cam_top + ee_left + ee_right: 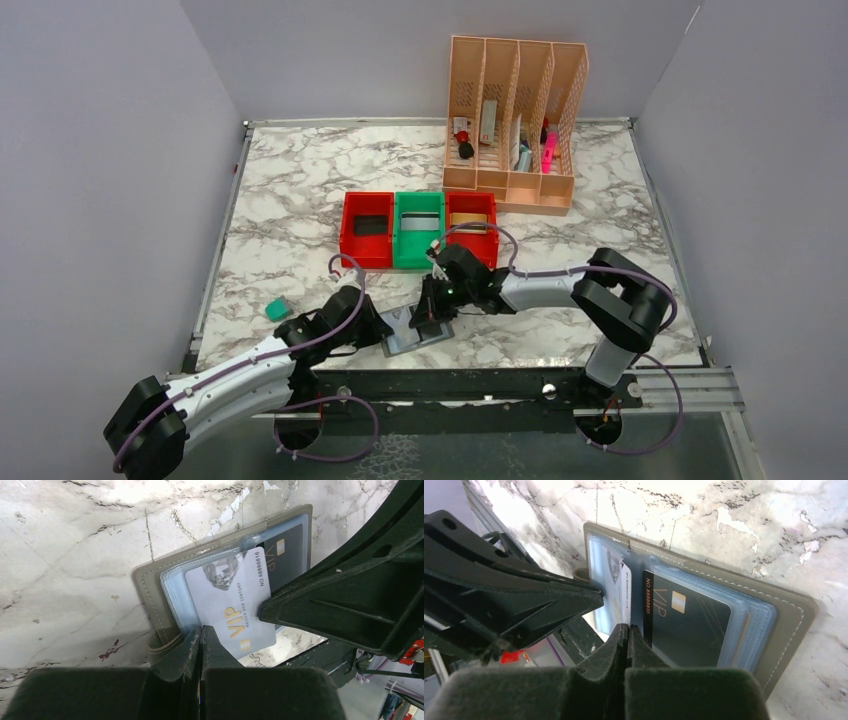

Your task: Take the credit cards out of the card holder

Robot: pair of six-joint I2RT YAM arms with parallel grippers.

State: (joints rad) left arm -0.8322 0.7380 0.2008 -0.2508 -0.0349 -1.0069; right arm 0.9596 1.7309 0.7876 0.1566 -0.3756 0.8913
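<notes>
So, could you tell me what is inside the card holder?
A silver card, sticking partly out, and a black card behind clear plastic; anything beneath them is covered.

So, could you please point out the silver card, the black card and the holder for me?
silver card (pixel 226 607): left wrist view, middle of its printed face.
black card (pixel 689 630): right wrist view, middle of its face.
holder (pixel 791 630): right wrist view, grey cover's right border.
</notes>
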